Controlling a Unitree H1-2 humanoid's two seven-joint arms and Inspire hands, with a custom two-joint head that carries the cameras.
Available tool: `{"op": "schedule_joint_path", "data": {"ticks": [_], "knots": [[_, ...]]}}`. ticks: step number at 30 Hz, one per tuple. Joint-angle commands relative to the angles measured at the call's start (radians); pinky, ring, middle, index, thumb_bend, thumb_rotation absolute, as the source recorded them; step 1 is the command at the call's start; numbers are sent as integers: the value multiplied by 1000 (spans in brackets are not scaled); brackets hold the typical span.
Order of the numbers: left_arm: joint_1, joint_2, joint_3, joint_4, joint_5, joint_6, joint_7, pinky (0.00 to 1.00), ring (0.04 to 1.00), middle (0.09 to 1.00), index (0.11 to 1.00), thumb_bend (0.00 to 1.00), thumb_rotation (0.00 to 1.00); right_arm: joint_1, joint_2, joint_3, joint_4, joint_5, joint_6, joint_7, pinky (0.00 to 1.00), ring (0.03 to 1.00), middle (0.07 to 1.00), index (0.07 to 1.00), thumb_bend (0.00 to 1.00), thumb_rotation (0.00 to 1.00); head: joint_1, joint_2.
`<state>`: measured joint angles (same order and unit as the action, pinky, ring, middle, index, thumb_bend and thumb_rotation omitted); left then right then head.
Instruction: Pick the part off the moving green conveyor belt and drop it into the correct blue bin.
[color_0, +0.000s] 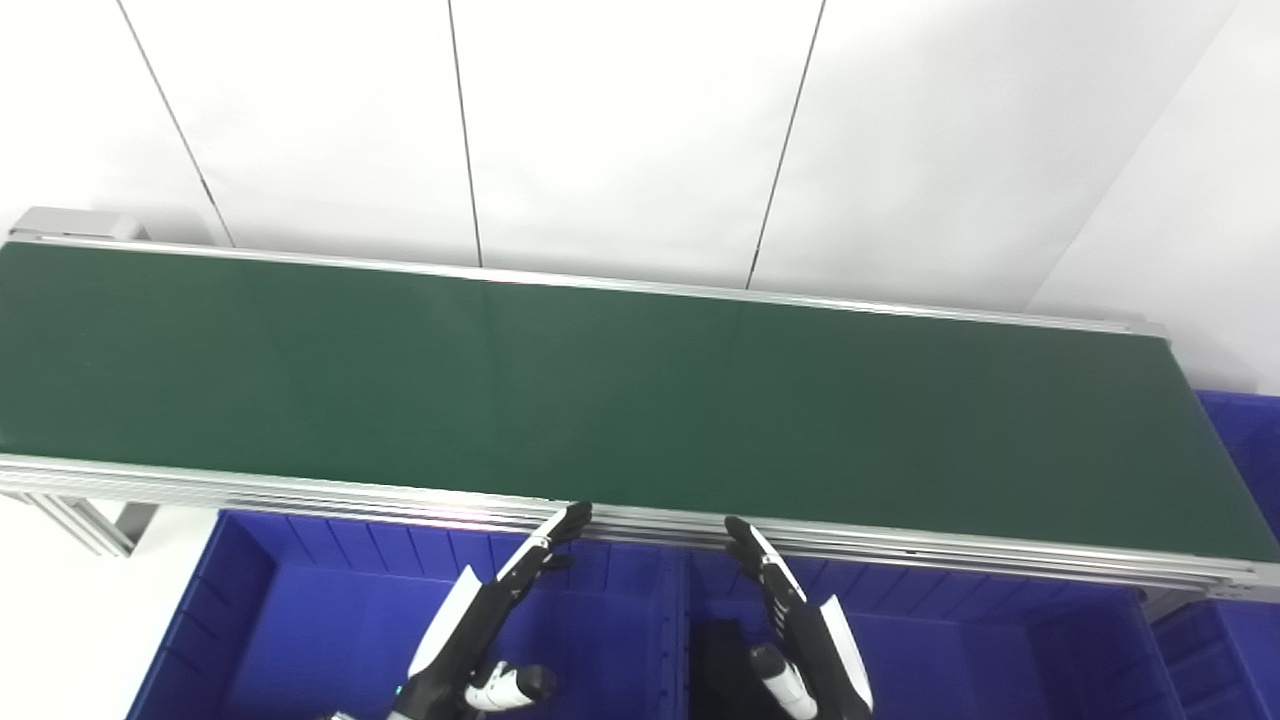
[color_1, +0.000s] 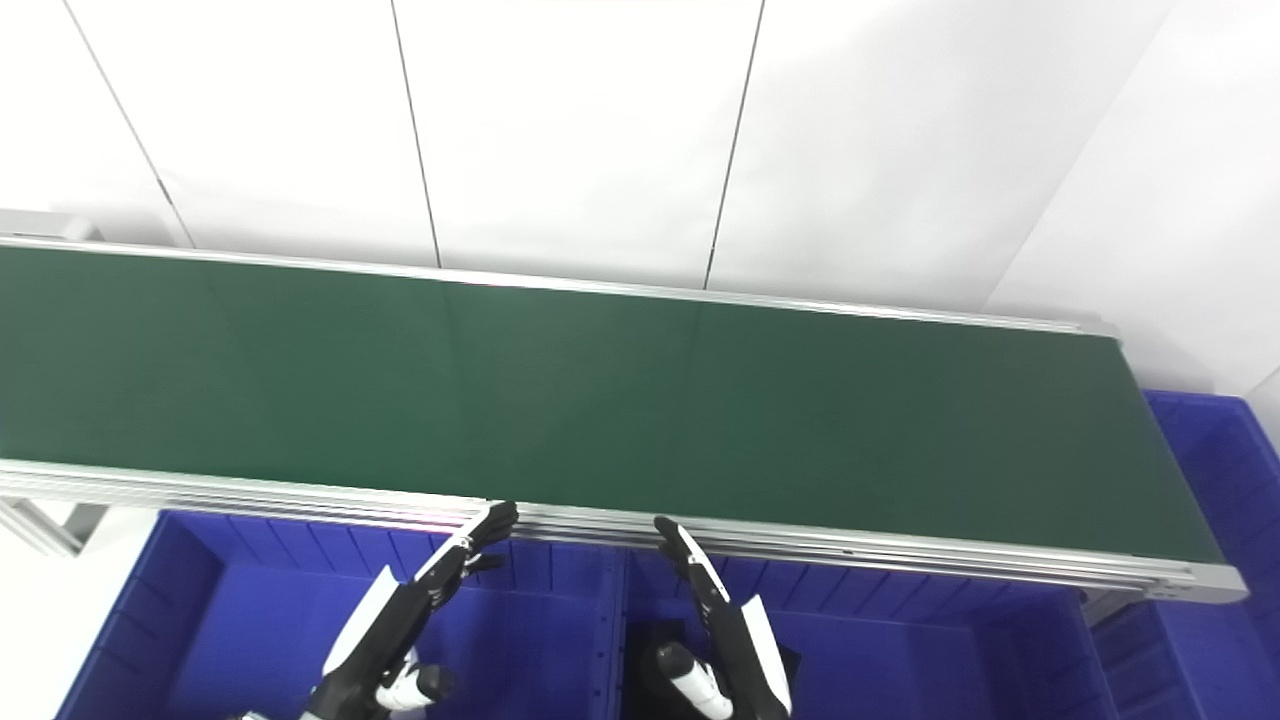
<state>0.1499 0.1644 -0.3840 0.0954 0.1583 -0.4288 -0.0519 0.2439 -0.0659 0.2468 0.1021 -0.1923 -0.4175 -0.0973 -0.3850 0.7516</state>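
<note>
Green conveyor belt (color_0: 620, 400) runs left to right across the scene, slightly angled, with aluminium side rails (color_0: 300, 490) along its near and far edges; the belt surface shows no part on it anywhere in either eye view. Left hand (color_0: 480, 620) sits low at the near side, fingers (color_0: 560, 528) straight and spread a little, tips reaching up to just touch or overlap the near rail, thumb (color_0: 515, 685) sticking out to the right below; it holds nothing. Right hand (color_0: 800, 625) mirrors it just to the right, fingers (color_0: 748, 545) extended and apart, tips at the near rail, thumb (color_0: 780, 680) out to the left; also holding nothing. Both hands hang over the blue bins under the belt's near edge: left blue bin (color_0: 280, 610) below the left hand, middle blue bin (color_0: 960, 640) below the right hand, the divider between them running between the two hands. A dark item (color_0: 722, 655) lies in the middle bin beside the right thumb, possibly a part, but it is half hidden by the hand and I can't tell what it is. Another blue bin (color_0: 1245, 440) sits at the right end of the belt, partly cut off by the frame. White panelled wall (color_0: 620, 130) behind the far rail.
</note>
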Motion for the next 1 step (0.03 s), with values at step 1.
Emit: {"op": "schedule_joint_path", "data": {"ticks": [1], "knots": [[-24,17,10,-19,-27,-41,-20,845,929,938,943,1000,1000,-21,24,-3,-39,-14,-24,3,923,922,941,921,940,1000,-8,4]]}}
